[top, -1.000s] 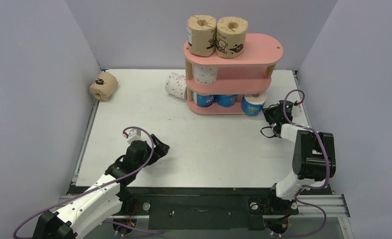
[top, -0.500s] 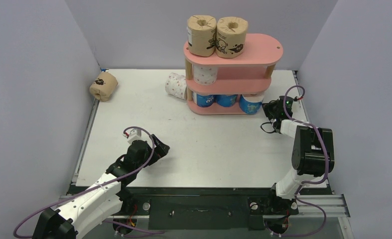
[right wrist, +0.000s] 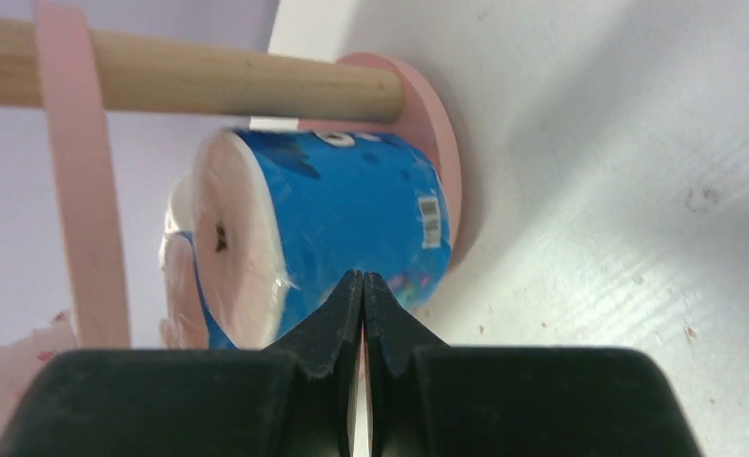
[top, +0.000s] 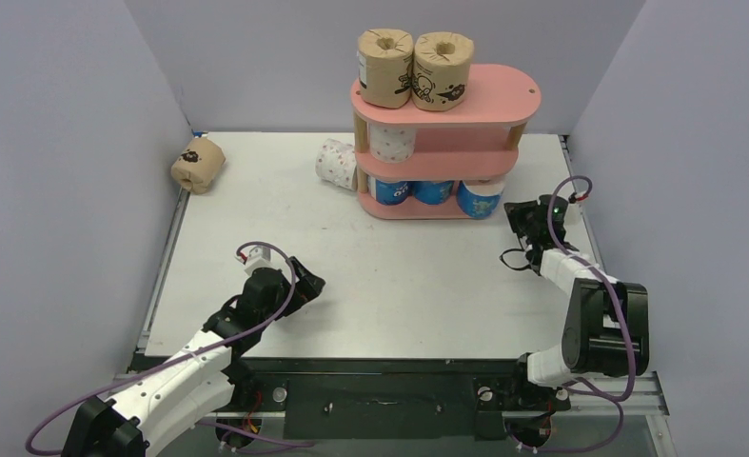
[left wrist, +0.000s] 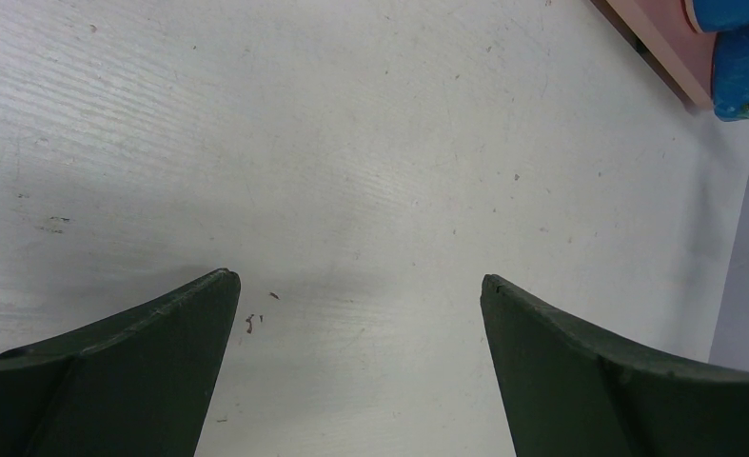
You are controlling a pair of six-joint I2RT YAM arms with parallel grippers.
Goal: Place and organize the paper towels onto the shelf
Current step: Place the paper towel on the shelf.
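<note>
Status: six of nine rolls are seen racked on the shelf (top: 518,95).
- Top board: two brown rolls (top: 385,67) are stood side by side at the left end, and one slot is open at the right.
- Middle board: one white dotted roll (top: 392,141) is seen at the left.
- Bottom board: three blue rolls (top: 432,191) are lined up and the row is filled.

Left to do:
- A second white dotted roll (top: 335,162) is lying on the table (top: 399,276) just off the shelf's left end. Contact with the shelf cannot be told.
- A third brown roll (top: 197,165) is lying well left of the shelf, by the wall.
- A third white roll is not seen. It is possibly hidden at the back of the middle board.

Orientation: racked rolls are stood on end, long axis vertical, cores up. The rightmost blue roll (right wrist: 351,200) is set parallel to the wooden post (right wrist: 208,81), white end up, near the bottom board's front-right edge. Both stray rolls are tipped over, axes roughly level.

Right gripper (right wrist: 363,281): clenched, nothing held, tips at the rightmost blue roll's side. Contact is not resolvable. An alignment nudge is judged likely.

Left gripper (left wrist: 361,286): spread wide, empty, held over the table well in front of the shelf's left end.
</note>
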